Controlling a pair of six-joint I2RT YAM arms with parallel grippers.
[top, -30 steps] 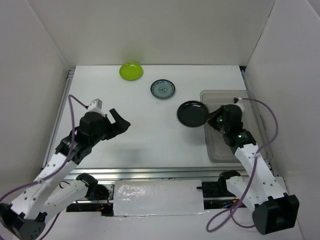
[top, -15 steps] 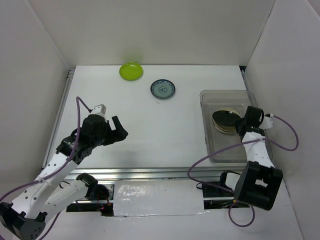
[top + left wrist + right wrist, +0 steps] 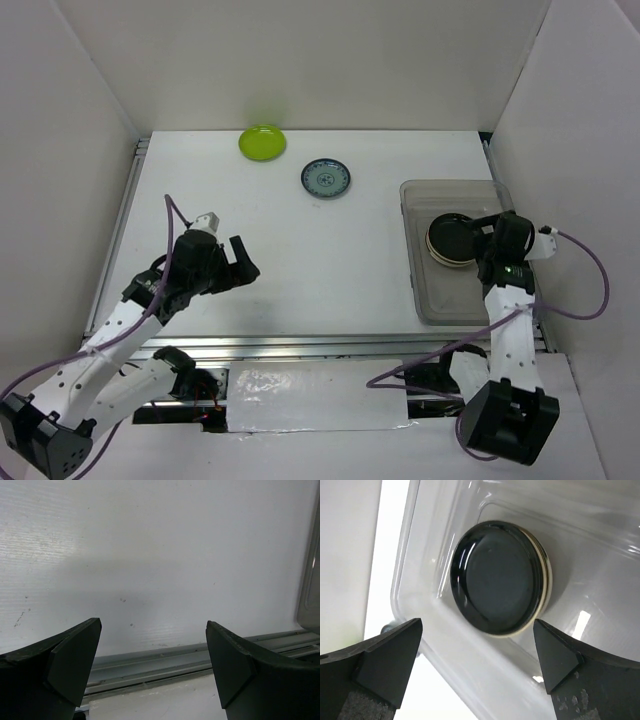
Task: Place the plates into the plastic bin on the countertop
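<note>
Plain white walls (image 3: 300,60) close in the scene on the left, far and right sides. At the near edge, a shiny, wrinkled white sheet (image 3: 315,395) lies flat in the middle, just on the near side of a metal rail (image 3: 300,347).

The round black plate (image 3: 497,575) is gleaming glossy; the clear plastic bin (image 3: 430,555) is shining smooth; the white bench (image 3: 150,555) is looking matt.

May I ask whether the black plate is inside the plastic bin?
Inside: the black plate lies flat on a cream plate in the bin.
</note>
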